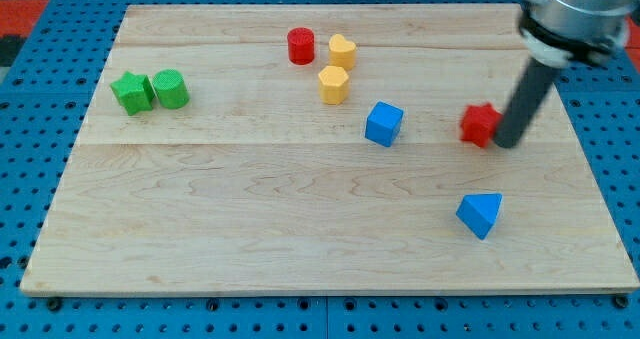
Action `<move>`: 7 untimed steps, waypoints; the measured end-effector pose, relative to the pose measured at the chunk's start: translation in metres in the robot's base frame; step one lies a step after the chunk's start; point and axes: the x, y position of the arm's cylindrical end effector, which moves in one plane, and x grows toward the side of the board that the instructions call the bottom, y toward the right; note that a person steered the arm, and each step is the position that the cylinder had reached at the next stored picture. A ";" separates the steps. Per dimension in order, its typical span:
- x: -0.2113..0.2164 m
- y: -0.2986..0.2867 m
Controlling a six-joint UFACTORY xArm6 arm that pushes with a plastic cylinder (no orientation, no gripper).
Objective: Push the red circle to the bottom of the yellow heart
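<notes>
The red circle (301,46) stands near the view's top, just left of the yellow heart (343,50) and almost touching it. A yellow pentagon (334,83) sits directly below the heart. My tip (507,142) is far off at the view's right, touching the right side of a red star-shaped block (480,125). The rod rises up and to the right from the tip.
A blue cube (384,123) lies right of and below the yellow pentagon. A blue triangle (481,214) sits at the lower right. A green star (132,92) and a green cylinder (171,88) stand together at the left. The wooden board (200,229) ends in blue pegboard.
</notes>
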 end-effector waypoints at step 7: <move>-0.176 -0.279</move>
